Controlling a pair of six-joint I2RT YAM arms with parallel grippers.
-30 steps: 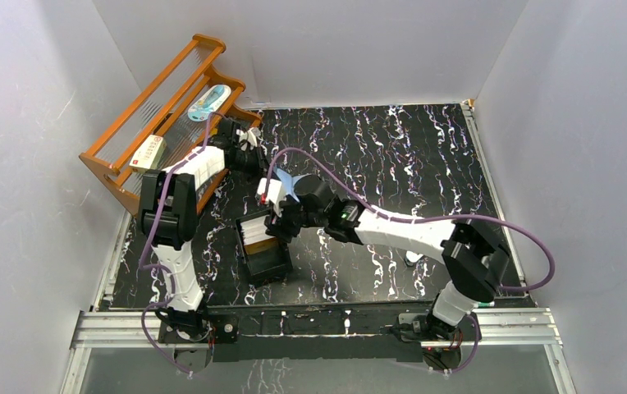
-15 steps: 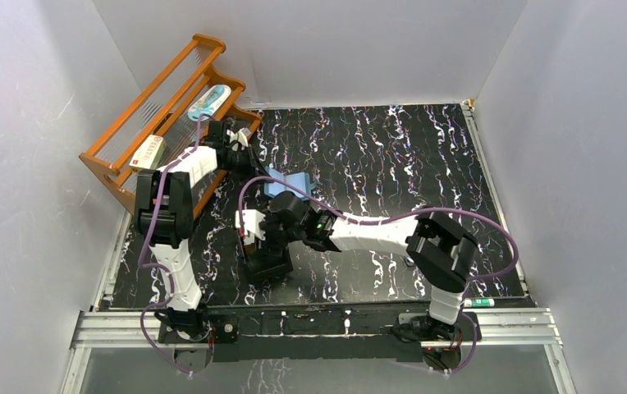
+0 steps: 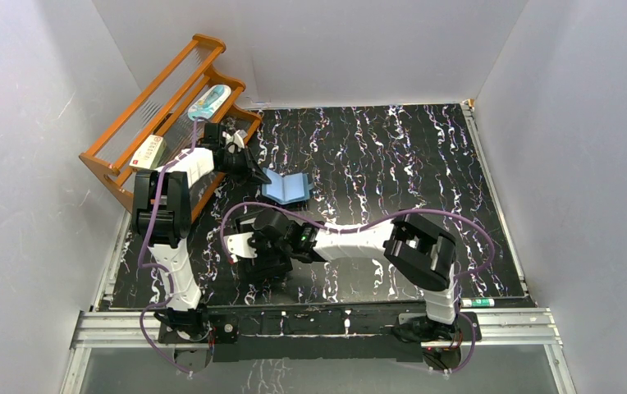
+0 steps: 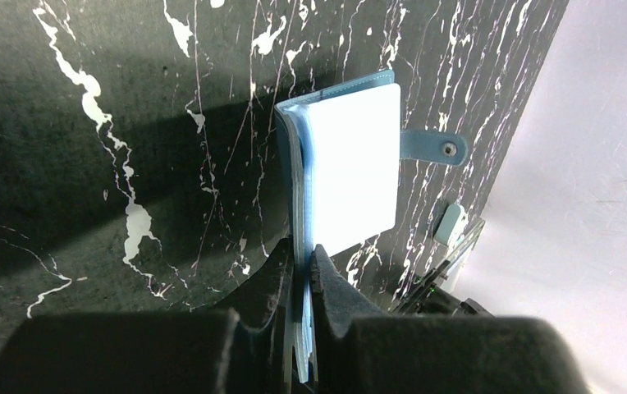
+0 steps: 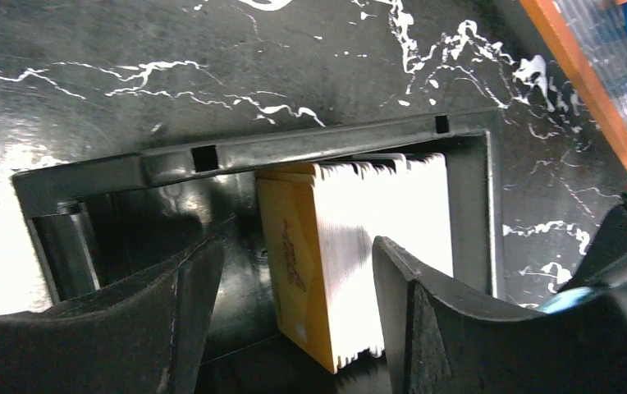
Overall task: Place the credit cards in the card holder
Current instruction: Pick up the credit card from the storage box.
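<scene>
I am watching my left gripper (image 4: pixel 302 267) pinching the left edge of the card holder (image 4: pixel 351 172), sitting open on the bench (image 3: pixel 392 148). My right gripper (image 5: pixel 298 263) is hanging spread wide around the credit cards (image 5: pixel 392 213) standing in the near black box (image 5: pixel 294 152)

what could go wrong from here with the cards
The right hand hangs open over the packed stack of credit cards in the black box; closing could lift several at once or catch the box wall. The left hand pinches only one edge of the card holder, so it may slip or swing when a card is pushed in.
</scene>
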